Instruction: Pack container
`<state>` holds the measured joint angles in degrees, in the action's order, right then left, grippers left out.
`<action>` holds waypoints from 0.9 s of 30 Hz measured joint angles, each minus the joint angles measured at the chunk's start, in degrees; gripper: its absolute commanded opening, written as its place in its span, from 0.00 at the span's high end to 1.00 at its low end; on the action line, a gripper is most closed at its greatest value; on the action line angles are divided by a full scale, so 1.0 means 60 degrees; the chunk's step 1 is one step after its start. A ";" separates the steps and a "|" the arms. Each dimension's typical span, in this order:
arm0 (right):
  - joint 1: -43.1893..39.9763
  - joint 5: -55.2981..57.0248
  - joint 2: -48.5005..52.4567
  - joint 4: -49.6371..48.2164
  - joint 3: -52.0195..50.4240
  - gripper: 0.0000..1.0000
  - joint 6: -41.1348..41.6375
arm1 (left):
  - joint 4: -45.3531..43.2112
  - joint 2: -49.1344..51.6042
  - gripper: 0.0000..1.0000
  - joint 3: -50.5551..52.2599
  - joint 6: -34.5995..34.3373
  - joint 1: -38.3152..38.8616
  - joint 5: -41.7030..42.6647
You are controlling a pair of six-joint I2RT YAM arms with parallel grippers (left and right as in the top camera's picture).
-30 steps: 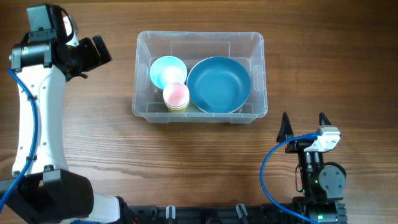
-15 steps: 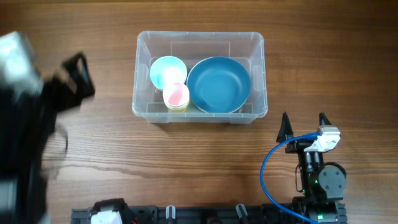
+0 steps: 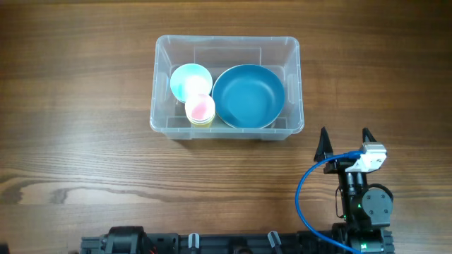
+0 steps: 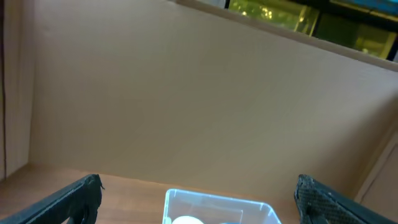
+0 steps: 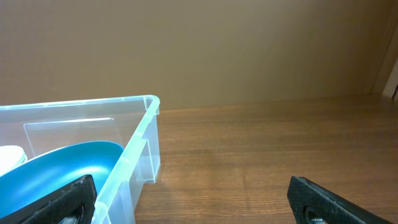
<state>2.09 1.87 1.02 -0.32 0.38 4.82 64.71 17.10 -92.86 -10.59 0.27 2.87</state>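
The clear plastic container (image 3: 292,85) stands on the wooden table at the centre back. Inside it lie a large blue bowl (image 3: 248,95), a light blue bowl (image 3: 188,80) and a pink cup (image 3: 200,107) stacked on a yellow one. My right gripper (image 3: 345,140) is open and empty, in front of the container's right corner; its wrist view shows the container's corner (image 5: 140,140) and the blue bowl (image 5: 62,171). My left gripper (image 4: 199,202) is out of the overhead view; its wrist view shows wide-open empty fingers with the container (image 4: 214,205) far ahead.
A plain brown wall (image 4: 199,93) stands behind the table. A blue cable (image 3: 305,194) loops beside the right arm's base at the front edge.
The left arm swung quickly away from the container's left side and has left the overhead view. The right arm and the container's contents have not moved.
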 measured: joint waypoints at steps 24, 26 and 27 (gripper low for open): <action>0.0000 -0.0033 -0.0007 0.0007 0.0000 0.00 0.0000 | -0.3071 -0.2685 0.00 0.7843 -0.0295 0.0000 0.0299; 0.0000 -0.0029 -0.0007 0.0004 0.0000 0.00 0.0000 | -0.4189 -0.2703 0.00 0.8557 -0.0302 0.0000 0.0299; 0.0000 -0.0033 -0.0007 0.0004 0.0000 0.00 0.0000 | -0.4685 -0.2703 0.00 0.8947 -0.0302 0.0000 0.0302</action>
<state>2.09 1.67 0.97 -0.30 0.38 4.82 36.60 0.89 -39.18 -12.40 0.27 4.69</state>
